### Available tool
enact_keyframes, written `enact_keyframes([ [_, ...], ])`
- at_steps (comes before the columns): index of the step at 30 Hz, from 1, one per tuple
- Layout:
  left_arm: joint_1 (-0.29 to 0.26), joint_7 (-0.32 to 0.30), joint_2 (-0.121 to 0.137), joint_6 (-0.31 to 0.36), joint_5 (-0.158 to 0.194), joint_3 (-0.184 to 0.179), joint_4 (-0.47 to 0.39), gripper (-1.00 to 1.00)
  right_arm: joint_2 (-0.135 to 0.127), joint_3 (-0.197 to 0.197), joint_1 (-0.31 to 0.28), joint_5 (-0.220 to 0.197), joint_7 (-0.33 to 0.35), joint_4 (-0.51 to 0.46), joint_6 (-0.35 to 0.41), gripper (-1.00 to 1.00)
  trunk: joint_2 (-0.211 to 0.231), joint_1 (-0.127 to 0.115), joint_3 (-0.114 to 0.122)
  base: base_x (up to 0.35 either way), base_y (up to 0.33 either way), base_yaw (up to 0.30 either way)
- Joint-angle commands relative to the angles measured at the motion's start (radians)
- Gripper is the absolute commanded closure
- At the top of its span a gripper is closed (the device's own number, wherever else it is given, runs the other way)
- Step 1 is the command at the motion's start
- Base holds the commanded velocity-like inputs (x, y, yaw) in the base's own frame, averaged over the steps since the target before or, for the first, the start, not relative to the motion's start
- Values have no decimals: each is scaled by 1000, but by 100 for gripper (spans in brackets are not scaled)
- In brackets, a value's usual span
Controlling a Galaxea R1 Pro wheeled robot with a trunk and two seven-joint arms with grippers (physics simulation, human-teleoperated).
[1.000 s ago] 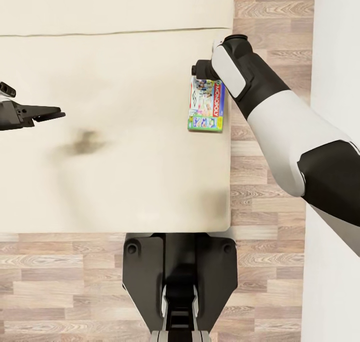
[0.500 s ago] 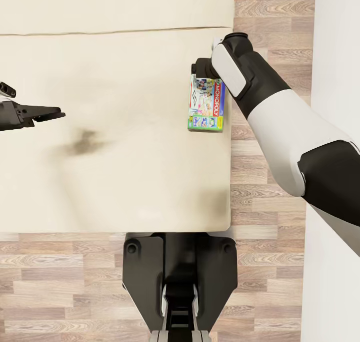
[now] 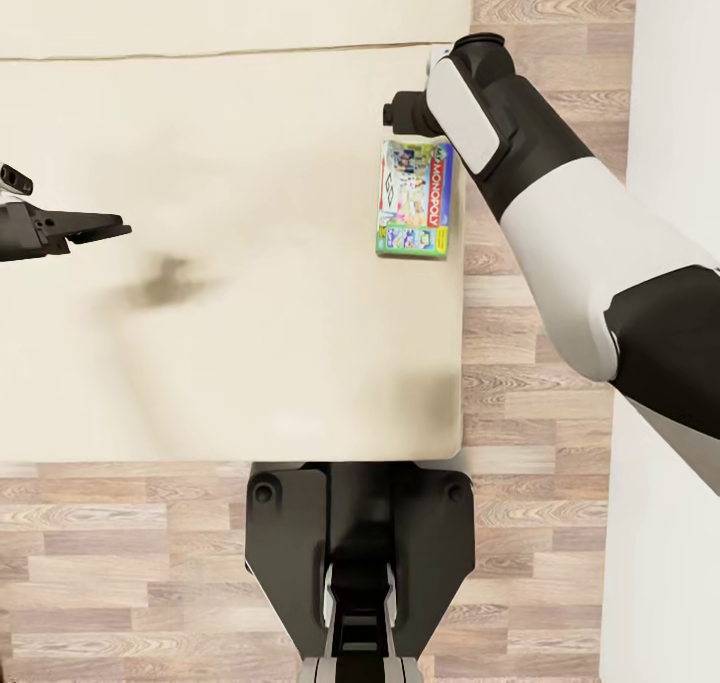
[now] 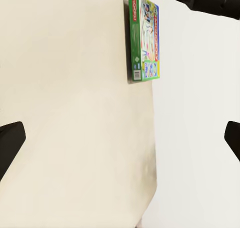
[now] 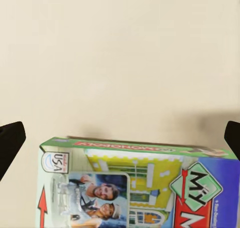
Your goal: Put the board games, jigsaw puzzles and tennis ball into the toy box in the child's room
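The right gripper [image 3: 398, 113] is held spread wide just beyond the far end of the thin green-edged Monopoly board game box [image 3: 414, 198], nothing yet grasped. The left gripper [image 3: 100, 228] hangs unclenched and empty, well apart. The box, printed with red lettering and a family photo, lies flat at the beige mattress [image 3: 220, 293] edge. No toy appears stowed; the task is judged barely started.

You had bright, even light; a soft dark shadow smudged the bed [image 3: 250, 293]; the wrist views looked slightly blurred.
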Motion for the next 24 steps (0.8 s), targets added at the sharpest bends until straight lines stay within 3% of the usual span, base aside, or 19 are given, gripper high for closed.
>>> enact_keyframes([
  [1,0,-4,0,11,-1,0,0,-100,0,3,-2,-9,-9,0,1,-100,-2,1,-3,0,0,0],
  [24,0,-4,1,11,-1,2,0,-100,0,5,-3,-7,-7,3,-1,-100,-2,1,-30,0,0,0],
])
